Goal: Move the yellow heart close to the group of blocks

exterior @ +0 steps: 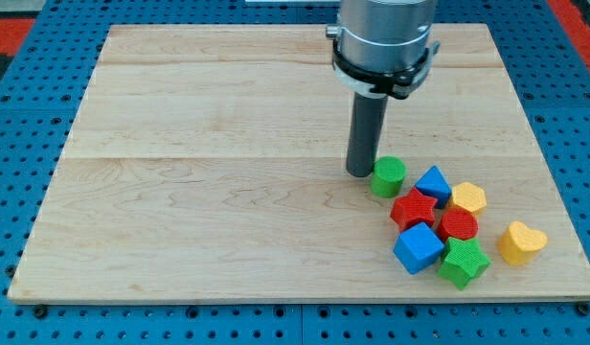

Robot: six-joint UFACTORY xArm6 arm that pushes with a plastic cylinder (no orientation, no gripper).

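Observation:
The yellow heart (pixel 520 241) lies on the wooden board (pixel 228 192) near the view's bottom right, a short gap to the right of the group. The group holds a green cylinder (pixel 388 177), a blue triangular block (pixel 433 183), a yellow pentagon-like block (pixel 467 198), a red star (pixel 414 209), a red cylinder (pixel 459 226), a blue cube (pixel 418 248) and a green star (pixel 464 262). My tip (pixel 360 172) rests on the board just left of the green cylinder, close to touching it, far from the heart.
The arm's grey body (pixel 384 43) hangs over the board's top right. A blue pegboard table (pixel 27 144) surrounds the board. The heart sits close to the board's right edge.

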